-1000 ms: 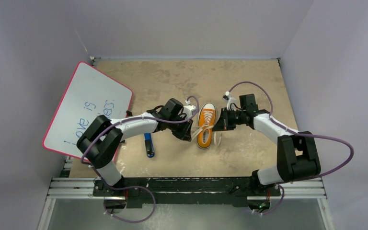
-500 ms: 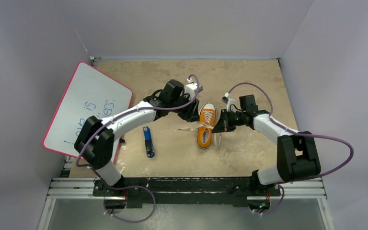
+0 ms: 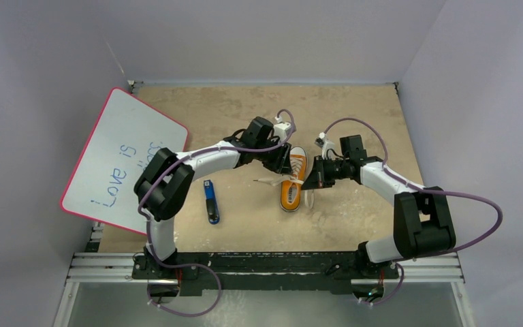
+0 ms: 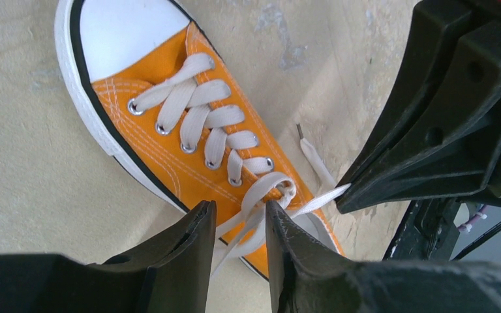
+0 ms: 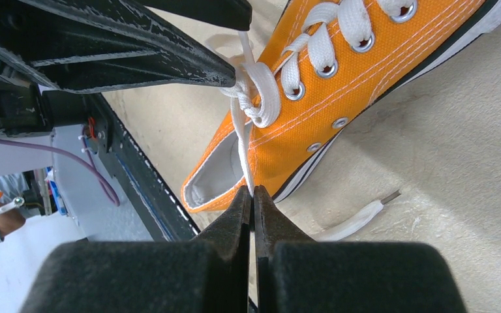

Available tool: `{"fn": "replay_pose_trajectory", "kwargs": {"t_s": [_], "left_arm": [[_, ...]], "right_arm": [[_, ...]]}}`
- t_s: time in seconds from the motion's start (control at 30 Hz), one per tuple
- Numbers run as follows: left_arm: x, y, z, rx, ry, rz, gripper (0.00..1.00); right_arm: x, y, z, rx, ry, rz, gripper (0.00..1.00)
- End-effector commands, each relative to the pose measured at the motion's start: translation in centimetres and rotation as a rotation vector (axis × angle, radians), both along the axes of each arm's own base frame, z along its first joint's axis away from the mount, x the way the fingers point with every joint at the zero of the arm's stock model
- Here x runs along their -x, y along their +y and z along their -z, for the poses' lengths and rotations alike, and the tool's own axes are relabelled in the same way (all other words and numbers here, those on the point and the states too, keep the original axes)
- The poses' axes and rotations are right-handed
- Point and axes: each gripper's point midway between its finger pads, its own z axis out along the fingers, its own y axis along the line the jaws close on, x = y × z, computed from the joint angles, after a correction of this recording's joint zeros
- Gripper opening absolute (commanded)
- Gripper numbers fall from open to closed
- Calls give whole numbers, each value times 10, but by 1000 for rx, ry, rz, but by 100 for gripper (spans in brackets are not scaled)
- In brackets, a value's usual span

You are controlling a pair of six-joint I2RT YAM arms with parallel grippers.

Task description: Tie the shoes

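Observation:
The shoe (image 3: 290,194) is a small orange sneaker with a white toe cap, lying mid-table with its toe pointing away; it also fills the left wrist view (image 4: 163,156) and the right wrist view (image 5: 339,85). My left gripper (image 3: 282,165) hangs over the tongue, jaws parted (image 4: 238,212), with two white lace strands (image 4: 251,218) running loose between them. My right gripper (image 3: 308,179) stands at the shoe's right side, shut (image 5: 252,190) on a taut lace (image 5: 241,143) that leads up to a crossing (image 5: 259,98) at the top eyelets.
A blue-and-black stapler (image 3: 210,202) lies left of the shoe. A pink-rimmed whiteboard (image 3: 126,160) leans at the far left. One loose lace end (image 3: 264,181) trails left of the shoe, another (image 5: 359,218) lies on the table at its right.
My left arm has swung from the shoe's left side up and rightwards over its tongue, and its jaws have parted. A lace end now lies loose at the left. The right gripper has not moved.

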Motion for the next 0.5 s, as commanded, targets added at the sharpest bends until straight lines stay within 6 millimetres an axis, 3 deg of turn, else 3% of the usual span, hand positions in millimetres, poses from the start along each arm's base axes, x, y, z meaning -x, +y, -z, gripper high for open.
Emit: {"fn": "replay_pose_trajectory", "kwargs": {"t_s": [0.0, 0.3, 0.47], "left_arm": [[-11, -15, -21, 87, -44, 8, 34], [2, -17, -11, 103, -1, 34, 32], [1, -15, -6, 92, 2, 28, 25]], "right_arm": [[3, 3, -9, -27, -22, -27, 0], [0, 4, -11, -33, -24, -26, 0], [-3, 4, -12, -37, -28, -26, 0]]}}
